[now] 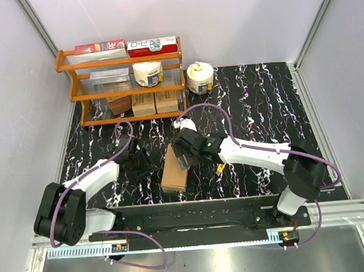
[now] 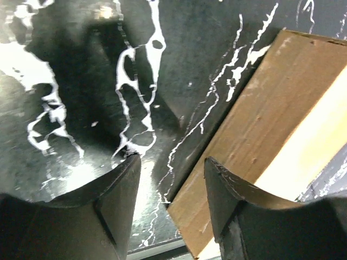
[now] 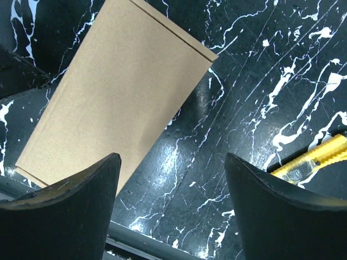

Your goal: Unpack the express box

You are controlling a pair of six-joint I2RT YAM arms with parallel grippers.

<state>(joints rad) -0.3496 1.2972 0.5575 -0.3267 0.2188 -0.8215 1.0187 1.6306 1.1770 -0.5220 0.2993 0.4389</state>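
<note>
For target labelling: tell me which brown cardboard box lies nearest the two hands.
The long flat express box on the table; the smaller squarish brown boxes sit on the bottom shelf of the rack.

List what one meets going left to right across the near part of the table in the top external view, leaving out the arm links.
left gripper → express box → yellow utility knife

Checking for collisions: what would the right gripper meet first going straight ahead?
Probably the express box; the open right gripper's left finger lines up with its right edge, though depth is unclear.
</note>
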